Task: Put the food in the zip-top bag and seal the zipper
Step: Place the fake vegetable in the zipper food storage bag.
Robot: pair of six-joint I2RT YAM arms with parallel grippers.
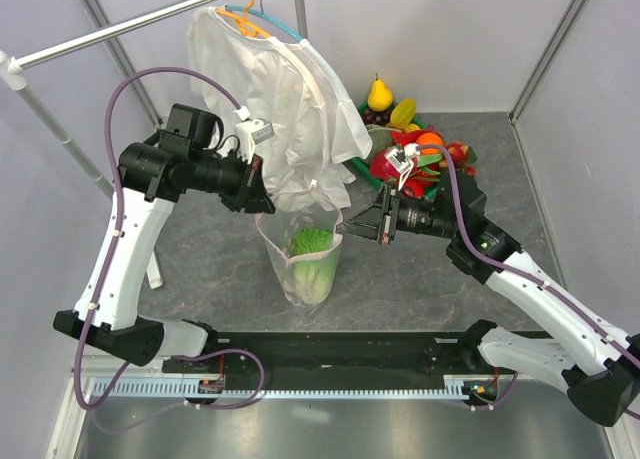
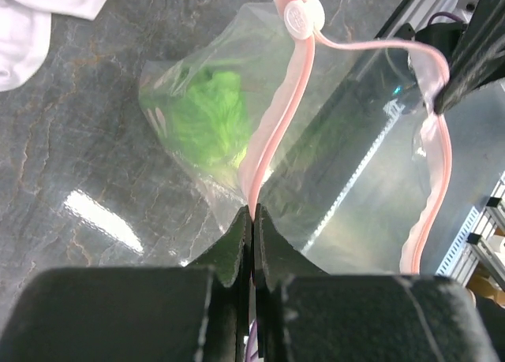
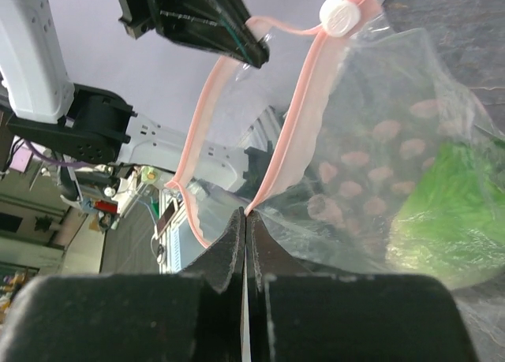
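The clear zip-top bag [image 1: 308, 249] hangs upright mid-table with green lettuce [image 1: 312, 254] inside. My left gripper [image 1: 258, 201] is shut on the left side of its pink zipper strip [image 2: 272, 133]. My right gripper [image 1: 350, 225] is shut on the right side of the strip [image 3: 296, 117]. The mouth is held open between them. The white slider tab [image 2: 304, 15] sits at the far end of the zipper, also seen in the right wrist view [image 3: 341, 15]. The lettuce shows through the plastic in both wrist views [image 2: 207, 113] [image 3: 454, 204]. The other food [image 1: 415, 149] is piled at the back right.
A white shirt [image 1: 280, 89] on hangers hangs from a rail [image 1: 130, 24] behind the bag, close to my left gripper. A pear [image 1: 379, 94] and several other fruits lie in a green basket [image 1: 362, 169] behind my right arm. Grey walls enclose the table.
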